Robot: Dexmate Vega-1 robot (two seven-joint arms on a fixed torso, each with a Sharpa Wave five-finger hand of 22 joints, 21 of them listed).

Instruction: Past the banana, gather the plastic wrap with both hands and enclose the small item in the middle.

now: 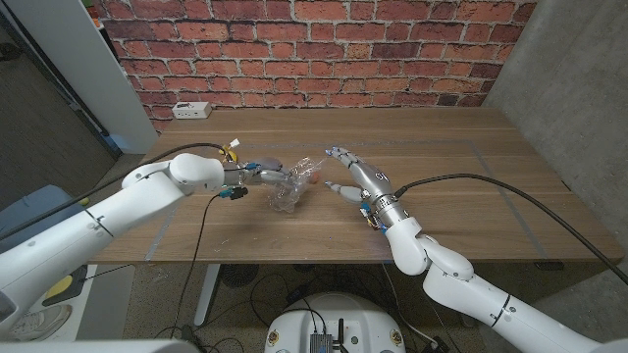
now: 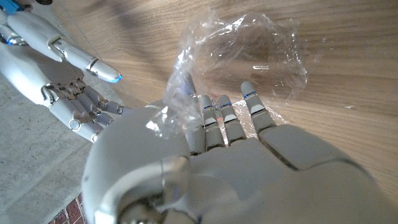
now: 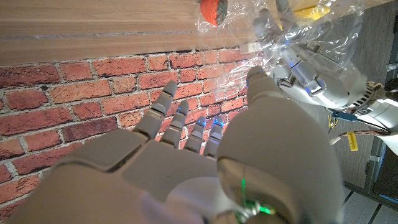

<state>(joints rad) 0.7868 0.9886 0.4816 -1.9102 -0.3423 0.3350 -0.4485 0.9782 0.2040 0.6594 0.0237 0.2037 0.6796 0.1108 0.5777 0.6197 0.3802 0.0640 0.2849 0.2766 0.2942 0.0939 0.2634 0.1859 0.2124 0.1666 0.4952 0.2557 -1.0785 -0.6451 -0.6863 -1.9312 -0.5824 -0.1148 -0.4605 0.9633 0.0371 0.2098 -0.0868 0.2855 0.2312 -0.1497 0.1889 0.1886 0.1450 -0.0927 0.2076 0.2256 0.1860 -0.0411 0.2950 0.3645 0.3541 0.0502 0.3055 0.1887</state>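
My left robot hand grips one side of the wrap, bunching it up off the table mid-table so it folds over the small orange item. My right robot hand waits just beside, fingers spread, holding nothing.
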